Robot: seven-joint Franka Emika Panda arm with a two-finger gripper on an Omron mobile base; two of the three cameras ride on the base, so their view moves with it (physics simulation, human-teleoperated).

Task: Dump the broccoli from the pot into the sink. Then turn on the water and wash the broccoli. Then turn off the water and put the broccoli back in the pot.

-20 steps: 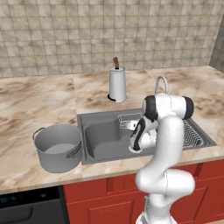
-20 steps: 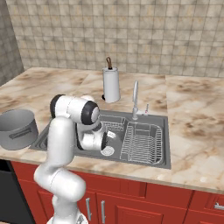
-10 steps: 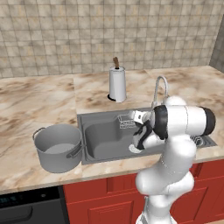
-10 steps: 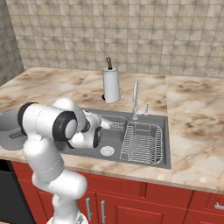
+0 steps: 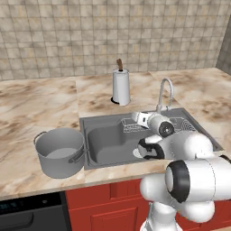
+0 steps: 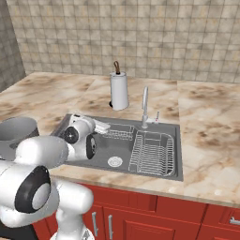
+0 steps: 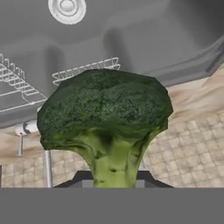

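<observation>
The broccoli (image 7: 103, 113) is a dark green floret with a paler stem, very close in the hand view. My gripper (image 7: 113, 181) is shut on its stem. In the base views the gripper (image 5: 136, 117) (image 6: 107, 125) hangs over the back of the sink (image 5: 108, 149) (image 6: 122, 152), above the basin. The drain (image 7: 66, 6) and the wire racks (image 7: 83, 70) lie beyond the floret. The grey pot (image 5: 58, 151) (image 6: 16, 133) stands on the counter left of the sink, apart from the gripper. No stream falls from the chrome faucet (image 5: 164, 90) (image 6: 145, 105).
A white paper-towel roll (image 5: 121, 86) (image 6: 119, 90) stands behind the sink by the tiled wall. A wire dish rack (image 6: 151, 152) fills the sink's right half. Marble counter (image 5: 40, 99) spreads to both sides. My own bulky arm (image 5: 194, 180) leans over the sink's front edge.
The hand has risen from low in the basin toward the sink's back. The arm's upper links have swung out toward the cameras. The grip has held.
</observation>
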